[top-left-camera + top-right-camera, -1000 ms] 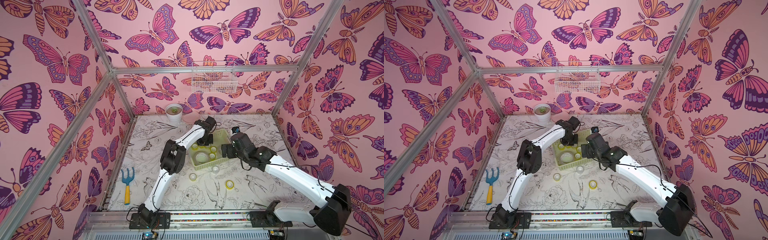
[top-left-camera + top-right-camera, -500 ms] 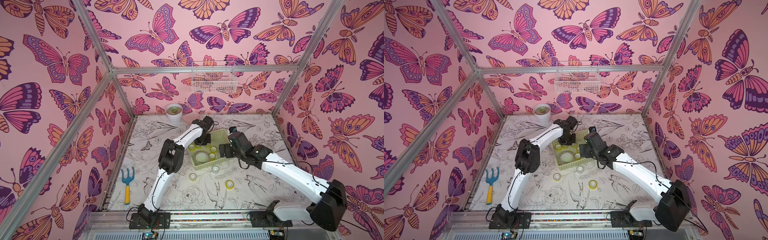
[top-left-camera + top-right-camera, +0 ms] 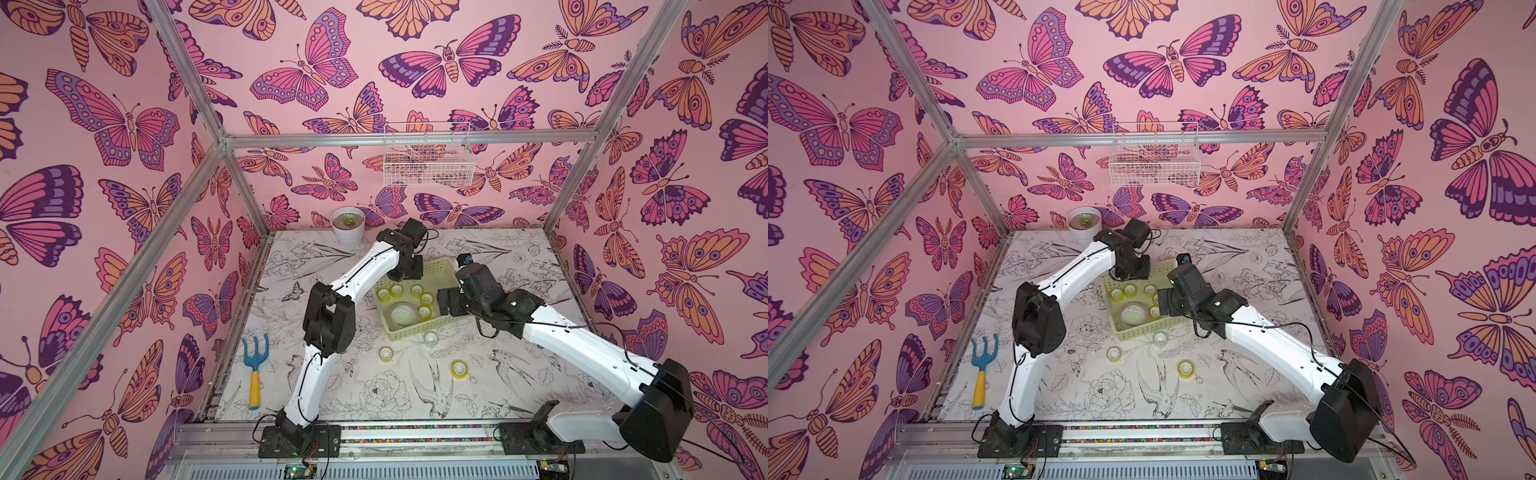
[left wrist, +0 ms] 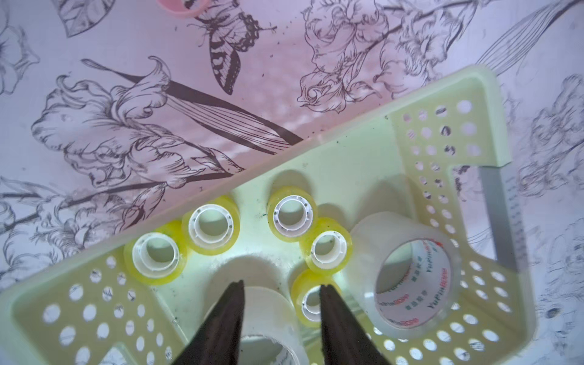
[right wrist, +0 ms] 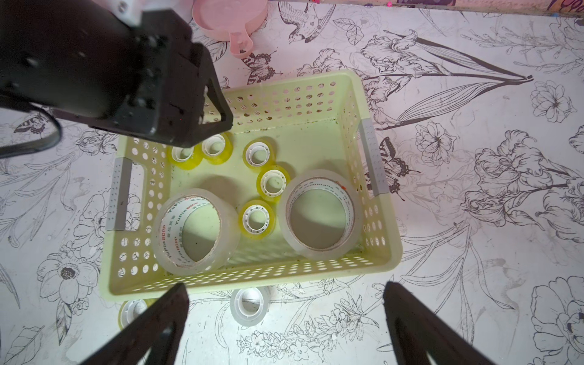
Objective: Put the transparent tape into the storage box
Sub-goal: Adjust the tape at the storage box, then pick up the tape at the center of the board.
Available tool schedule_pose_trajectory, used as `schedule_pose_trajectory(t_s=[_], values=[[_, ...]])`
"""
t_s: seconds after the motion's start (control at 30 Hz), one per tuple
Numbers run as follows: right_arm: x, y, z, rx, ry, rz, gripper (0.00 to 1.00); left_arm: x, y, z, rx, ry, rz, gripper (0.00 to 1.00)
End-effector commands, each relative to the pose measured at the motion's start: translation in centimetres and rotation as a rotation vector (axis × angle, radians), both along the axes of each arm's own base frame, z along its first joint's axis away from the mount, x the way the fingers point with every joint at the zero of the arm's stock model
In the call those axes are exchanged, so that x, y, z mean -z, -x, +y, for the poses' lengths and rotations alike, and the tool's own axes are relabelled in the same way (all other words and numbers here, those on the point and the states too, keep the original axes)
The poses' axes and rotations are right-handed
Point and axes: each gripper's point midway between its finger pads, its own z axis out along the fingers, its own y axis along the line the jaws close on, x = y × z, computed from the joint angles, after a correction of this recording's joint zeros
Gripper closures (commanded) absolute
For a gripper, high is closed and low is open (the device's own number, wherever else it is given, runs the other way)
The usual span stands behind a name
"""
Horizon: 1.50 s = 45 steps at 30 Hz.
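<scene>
Right wrist view, nearest the robot's base: the right gripper (image 5: 286, 286) hangs wide open and empty above a clear roll (image 5: 237, 311). That roll lies on the table (image 5: 474, 284) just beside the near wall of the box (image 5: 284, 268), with a yellowish roll (image 5: 128, 311) close by. In a top view a third, yellow roll (image 3: 458, 368) sits nearer still, apart from both. Inside the box lie five small yellow rolls (image 5: 246, 226) and two wide rolls (image 5: 166, 227). Over its far side the left gripper (image 4: 281, 284) hovers, jaws parted, nothing between them.

The clear roll looks the riskiest pick. It sits so tight to the wall that a descending finger could land on the rim, shove the box or flick the roll away. Both arms also crowd the box, so a careless reach could knock them together.

A second ago the left jaws were shut; now they stand apart, and that arm has lifted back a little. The right gripper is as wide as before and has barely shifted.
</scene>
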Motion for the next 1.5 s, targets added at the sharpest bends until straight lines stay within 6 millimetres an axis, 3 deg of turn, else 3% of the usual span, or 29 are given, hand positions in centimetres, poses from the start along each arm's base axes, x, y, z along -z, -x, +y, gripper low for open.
schedule_pose_trajectory(t_s=[0.0, 0.03, 0.07, 0.1, 0.3, 0.47, 0.73, 0.97, 1.1, 1.47], values=[[-0.6, -0.1, 0.5, -0.026, 0.001, 0.015, 0.01, -2.5, 0.8, 1.7, -0.015, -0.025, -0.050, 0.27], [-0.4, 0.0, 0.4, -0.027, 0.007, 0.025, 0.01, -2.8, 1.0, 2.1, -0.018, -0.028, -0.056, 0.19], [-0.2, 0.1, 0.4, -0.029, 0.015, 0.036, 0.01, -3.2, 1.3, 2.4, -0.021, -0.025, -0.067, 0.02], [0.0, 0.3, 0.3, -0.031, 0.025, 0.049, 0.01, -3.6, 1.7, 2.6, -0.022, -0.020, -0.076, 0.00], [1.7, 1.9, -0.8, -0.026, 0.068, 0.134, 0.01, -5.1, 4.0, 4.0, -0.026, 0.032, -0.122, 0.00], [4.1, 4.5, -2.0, -0.034, 0.105, 0.262, 0.00, -5.4, 6.4, 5.6, -0.014, 0.056, -0.127, 0.00], [8.3, 9.8, -4.8, -0.017, 0.112, 0.445, 0.22, -5.0, 9.4, 8.0, -0.034, 0.105, -0.163, 0.00], [12.0, 13.6, -5.6, -0.037, 0.108, 0.570, 0.42, -5.8, 12.1, 7.1, 0.069, 0.209, -0.153, 0.00], [13.7, 14.2, -5.9, -0.030, 0.159, 0.594, 0.47, -5.6, 12.7, 7.3, 0.070, 0.216, -0.145, 0.00], [15.8, 12.7, -4.7, -0.023, 0.199, 0.601, 0.64, -6.1, 13.2, 7.6, 0.056, 0.230, -0.150, 0.00]])
